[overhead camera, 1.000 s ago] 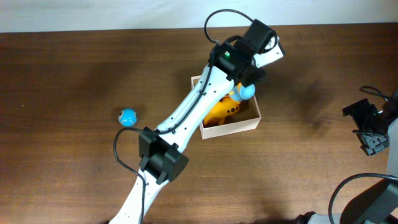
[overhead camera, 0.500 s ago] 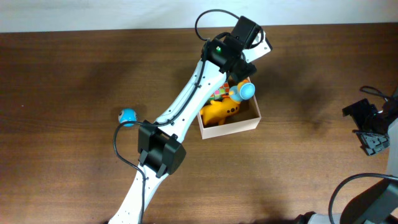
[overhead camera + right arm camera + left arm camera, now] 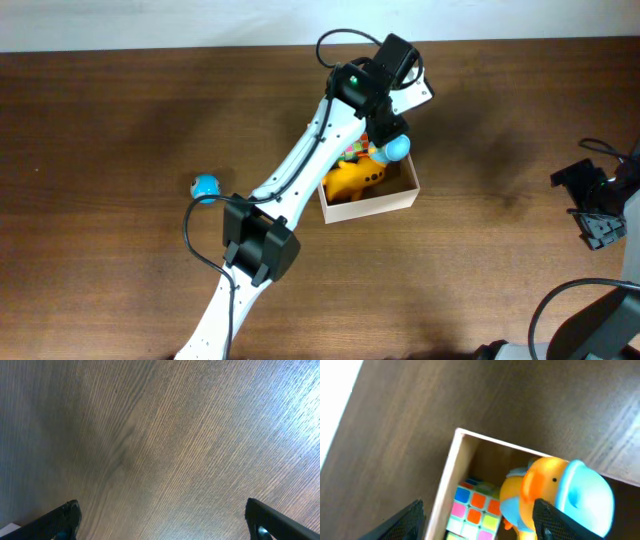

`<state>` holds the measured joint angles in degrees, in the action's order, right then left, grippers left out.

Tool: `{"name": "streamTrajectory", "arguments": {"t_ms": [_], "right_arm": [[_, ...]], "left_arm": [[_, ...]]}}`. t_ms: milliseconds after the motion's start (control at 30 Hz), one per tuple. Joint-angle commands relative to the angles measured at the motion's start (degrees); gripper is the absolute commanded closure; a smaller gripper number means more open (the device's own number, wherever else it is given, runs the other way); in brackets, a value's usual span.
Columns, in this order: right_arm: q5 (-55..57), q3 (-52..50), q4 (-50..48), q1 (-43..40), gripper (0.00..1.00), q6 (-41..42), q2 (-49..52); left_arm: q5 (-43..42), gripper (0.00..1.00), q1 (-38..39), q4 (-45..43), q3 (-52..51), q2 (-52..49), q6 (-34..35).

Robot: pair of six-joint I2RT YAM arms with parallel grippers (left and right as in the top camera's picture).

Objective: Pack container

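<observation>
One colour cube [image 3: 472,510] and an orange toy [image 3: 542,477] lie inside the container [image 3: 449,477].

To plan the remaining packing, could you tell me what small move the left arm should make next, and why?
Probably lower the left gripper toward the blue-and-orange toy in the container. It hovers open and empty above the container, the orange toy already lies inside, and the blue-and-orange toy is just below the fingers.
</observation>
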<state>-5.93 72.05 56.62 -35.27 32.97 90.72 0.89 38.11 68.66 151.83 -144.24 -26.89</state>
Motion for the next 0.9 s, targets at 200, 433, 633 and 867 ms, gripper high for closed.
{"name": "streamTrajectory", "arguments": {"t_ms": [200, 433, 633, 867], "right_arm": [[-0.07, -0.15, -0.04, 0.04, 0.01, -0.13, 0.09], [-0.07, -0.15, -0.04, 0.04, 0.01, -0.13, 0.09], [-0.07, -0.15, -0.04, 0.04, 0.01, -0.13, 0.09], [-0.07, -0.15, -0.04, 0.04, 0.01, -0.15, 0.09]], "left_arm": [[-1.6, 0.3, 4.24, 5.68, 0.83, -0.17, 0.72], [-1.57, 0.31, 6.69, 10.49, 0.83, -0.17, 0.72], [-1.6, 0.36, 6.88, 12.2, 0.83, -0.17, 0.72], [-4.44, 0.36, 6.21, 11.98, 0.63, -0.2, 0.72]]}}
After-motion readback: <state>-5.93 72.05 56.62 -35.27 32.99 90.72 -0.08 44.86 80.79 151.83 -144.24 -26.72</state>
